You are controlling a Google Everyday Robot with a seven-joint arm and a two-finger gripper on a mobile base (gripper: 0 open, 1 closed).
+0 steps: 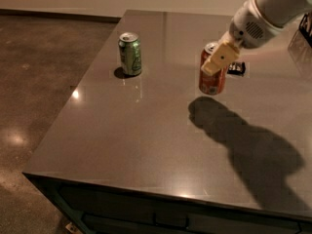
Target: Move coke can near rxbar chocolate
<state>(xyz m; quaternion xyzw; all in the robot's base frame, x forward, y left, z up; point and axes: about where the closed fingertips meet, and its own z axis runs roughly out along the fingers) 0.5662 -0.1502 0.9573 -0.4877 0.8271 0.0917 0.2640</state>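
- Coke can (212,82), a reddish-orange metal cylinder with a silver top, is hanging upright in the two-finger gripper (214,63).
- Gripper is clamping the can's upper half and nothing else. One pale yellow finger (218,58) is lying across the near face and the other is hiding behind the can. Jaws are parted only as far as the can body allows.
- Arm shadow (243,145) is falling on the dark glossy tabletop (146,130) below the can and clear of its base. My read is that the can is riding off the surface rather than sliding, which avoids tipping it.
- Rxbar chocolate (237,68), a small flat black wrapper with pale lettering, is lying just beyond the gripper on its right in the view, partly behind the can.
- Green drink can (130,53) is standing well off to the gripper's other side, out of the way.
- Judging the carry nearly finished. What's remaining is carrying it further back and right while lowering it just short of the bar, so the base isn't landing on the wrapper, then releasing.
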